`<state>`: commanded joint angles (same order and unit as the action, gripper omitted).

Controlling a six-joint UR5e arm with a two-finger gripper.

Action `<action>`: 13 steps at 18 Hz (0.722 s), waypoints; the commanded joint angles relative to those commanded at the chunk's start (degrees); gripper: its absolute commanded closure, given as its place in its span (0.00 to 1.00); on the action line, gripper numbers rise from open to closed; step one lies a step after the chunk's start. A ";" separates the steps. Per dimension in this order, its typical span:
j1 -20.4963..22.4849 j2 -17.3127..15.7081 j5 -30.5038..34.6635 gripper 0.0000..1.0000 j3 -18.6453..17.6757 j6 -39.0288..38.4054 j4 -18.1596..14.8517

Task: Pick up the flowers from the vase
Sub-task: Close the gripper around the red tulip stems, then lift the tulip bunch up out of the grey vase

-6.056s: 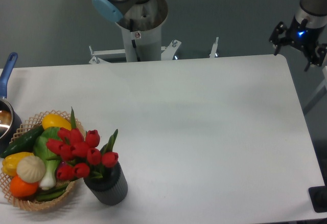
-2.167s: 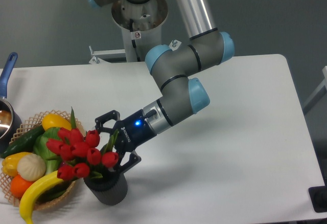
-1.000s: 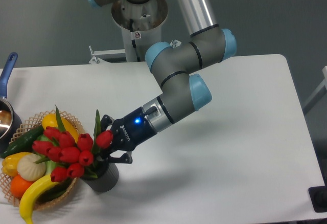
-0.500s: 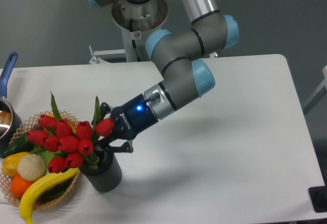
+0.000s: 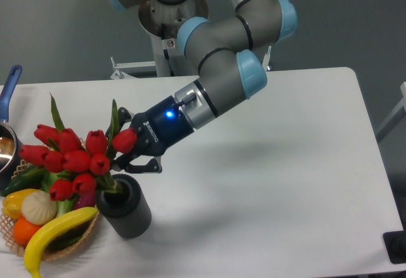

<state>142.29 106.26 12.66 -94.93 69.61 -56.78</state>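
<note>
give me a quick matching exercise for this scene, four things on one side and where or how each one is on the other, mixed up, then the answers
Things:
1. flowers
2. vase
3. banana
4. gripper

Places or states:
A. standing on the table just right of the basket
B. lying across the front of the basket
C. shut around green stems, just above the vase mouth
D. raised and leaning left, buds over the basket

Pairs: 1-D, 2-A, 3-B, 4-C
</note>
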 joint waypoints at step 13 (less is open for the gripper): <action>5.00 0.09 -7.91 0.73 6.86 -8.26 -0.09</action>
<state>147.30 106.35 4.75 -88.07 61.35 -56.87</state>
